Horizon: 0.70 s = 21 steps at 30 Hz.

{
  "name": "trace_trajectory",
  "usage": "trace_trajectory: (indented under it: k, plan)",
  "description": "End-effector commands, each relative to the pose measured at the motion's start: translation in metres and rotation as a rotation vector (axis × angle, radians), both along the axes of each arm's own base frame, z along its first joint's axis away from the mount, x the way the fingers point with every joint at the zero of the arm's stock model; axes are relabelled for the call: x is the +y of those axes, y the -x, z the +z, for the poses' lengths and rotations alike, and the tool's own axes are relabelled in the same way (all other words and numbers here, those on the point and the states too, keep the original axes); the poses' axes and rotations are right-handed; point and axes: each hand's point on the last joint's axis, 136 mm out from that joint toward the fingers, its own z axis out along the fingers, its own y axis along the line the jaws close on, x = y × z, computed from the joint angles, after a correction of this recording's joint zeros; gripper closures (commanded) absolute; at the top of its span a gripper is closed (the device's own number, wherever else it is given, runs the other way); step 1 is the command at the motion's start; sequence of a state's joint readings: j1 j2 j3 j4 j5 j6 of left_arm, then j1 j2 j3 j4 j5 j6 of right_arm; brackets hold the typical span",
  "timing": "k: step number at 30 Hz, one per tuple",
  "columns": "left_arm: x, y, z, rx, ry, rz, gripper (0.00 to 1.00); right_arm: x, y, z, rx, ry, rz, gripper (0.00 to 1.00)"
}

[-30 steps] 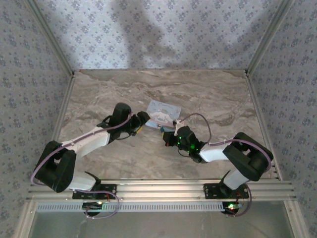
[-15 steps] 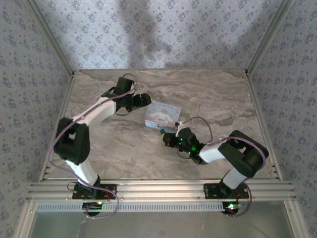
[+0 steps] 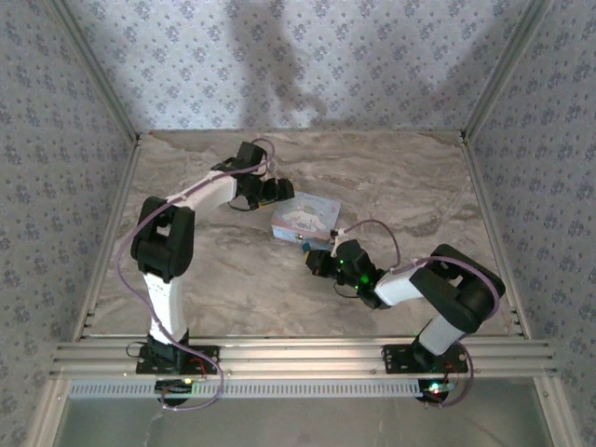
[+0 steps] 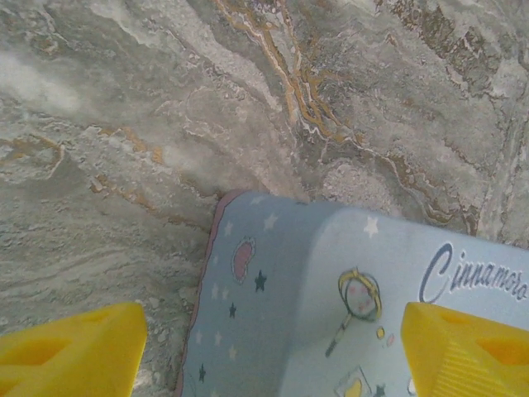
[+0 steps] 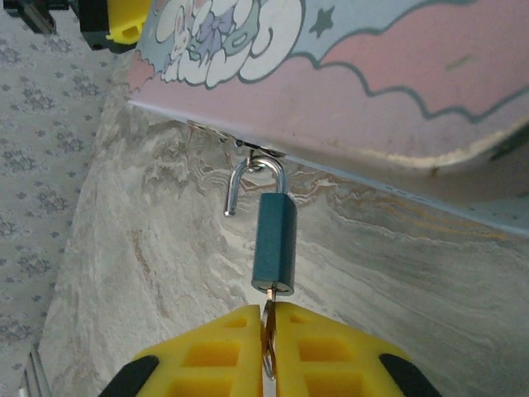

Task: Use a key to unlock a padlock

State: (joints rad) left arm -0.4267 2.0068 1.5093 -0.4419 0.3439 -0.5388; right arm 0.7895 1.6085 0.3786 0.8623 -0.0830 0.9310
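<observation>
The small teal padlock [image 5: 274, 240] hangs from the hasp on the front edge of the light-blue tin [image 5: 347, 50]. Its steel shackle [image 5: 248, 178] stands sprung, with the left leg free of the body. The brass key [image 5: 268, 327] sits in the keyhole at the padlock's lower end. My right gripper [image 5: 269, 318] is shut on the key, its yellow fingers [image 5: 207, 356] pressed flat against it. From above, the right gripper [image 3: 317, 262] lies just in front of the tin [image 3: 305, 215]. My left gripper [image 3: 272, 191] is open, its fingers [image 4: 74, 343] straddling the tin's [image 4: 273, 273] far left corner.
The tin sits mid-table on the marble-patterned top [image 3: 400, 186]. Patterned walls [image 3: 56, 140] close in the left, right and back sides. An aluminium rail [image 3: 298, 356] runs along the near edge at the arm bases. Cables loop off both wrists.
The left arm has swung from the tin's near-left side round to the back and now hovers at its far left corner. The right gripper has stayed in place.
</observation>
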Motion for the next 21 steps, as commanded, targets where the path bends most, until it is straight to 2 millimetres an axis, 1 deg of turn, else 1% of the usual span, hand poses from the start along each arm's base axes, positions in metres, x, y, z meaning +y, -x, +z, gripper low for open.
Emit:
trace_trajectory:
  k: [1,4,8,12,17,21]
  plan:
    - [-0.003,0.000,-0.009,0.017,-0.016,-0.004,0.20,-0.011,0.006,-0.017,0.041,0.049,-0.008,0.84]
    - [0.002,0.003,-0.020,0.037,-0.038,0.010,0.21,-0.015,0.006,-0.015,0.029,0.072,-0.005,0.76]
    - [0.010,0.010,-0.028,0.049,-0.065,0.029,0.21,-0.023,0.005,-0.009,-0.004,0.113,0.013,0.64]
    - [0.017,0.021,-0.033,0.057,-0.070,0.047,0.21,-0.026,0.000,0.007,-0.062,0.118,0.043,0.56]
    - [0.021,0.034,-0.036,0.068,-0.061,0.063,0.21,-0.018,-0.011,0.031,-0.142,0.070,0.112,0.50]
    - [0.023,0.044,-0.038,0.078,-0.059,0.072,0.21,-0.019,-0.026,0.041,-0.180,0.066,0.125,0.49]
